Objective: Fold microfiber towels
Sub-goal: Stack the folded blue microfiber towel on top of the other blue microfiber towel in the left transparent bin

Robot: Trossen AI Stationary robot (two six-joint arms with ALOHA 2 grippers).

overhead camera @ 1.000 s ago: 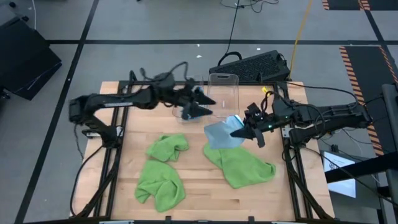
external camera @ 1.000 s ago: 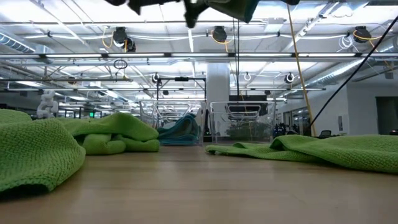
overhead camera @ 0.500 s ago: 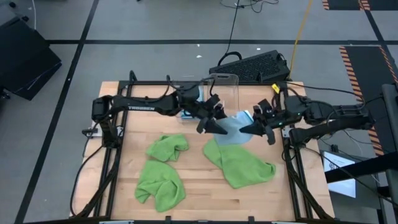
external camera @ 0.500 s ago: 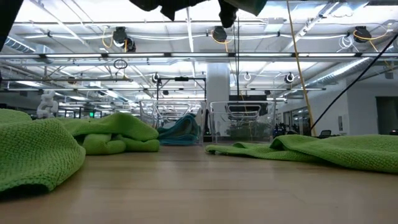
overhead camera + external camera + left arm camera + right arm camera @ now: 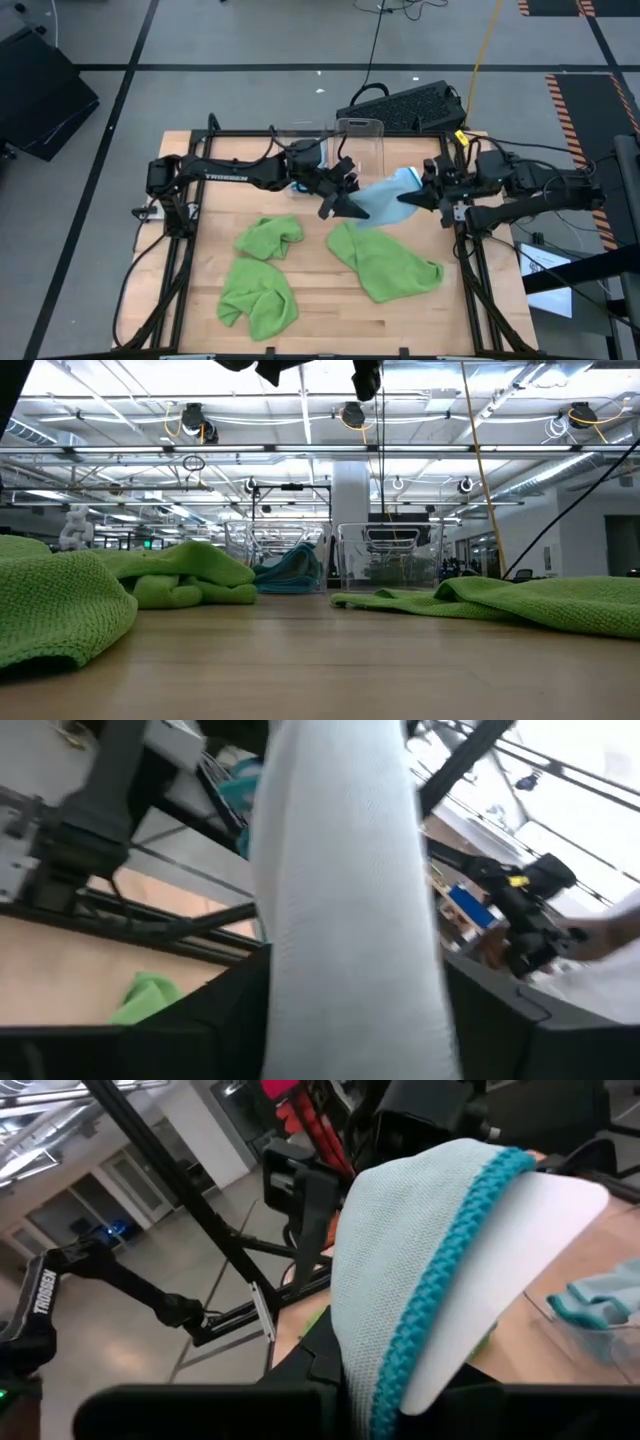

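Your right gripper [image 5: 408, 197] is pinching one corner of the light blue towel [image 5: 383, 194], fingers clamped on it. The cloth is stretching from there across to your left gripper [image 5: 344, 207], which is sitting at its other end with jaws partly open around the edge; whether it is gripping, you cannot tell.

A wooden table [image 5: 320, 320] carries two clear bins [image 5: 362, 140] at its far edge. A black chair stands beyond the table.
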